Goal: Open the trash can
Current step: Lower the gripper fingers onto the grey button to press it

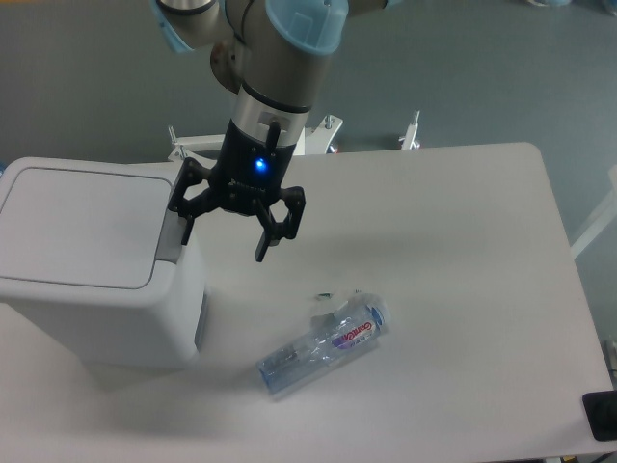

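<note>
We see grey UR5e arm with light-blue joint caps [289,39] entering from top, wrist pointing down and slightly toward camera-left. Blue LED lit on black wrist body. Black two-finger gripper [224,234] hangs below wrist, jaws spread wide apart, nothing between them. Left-side fingertip [185,231] sits higher in frame, right-side one lower. Fingers angled downward.
</note>
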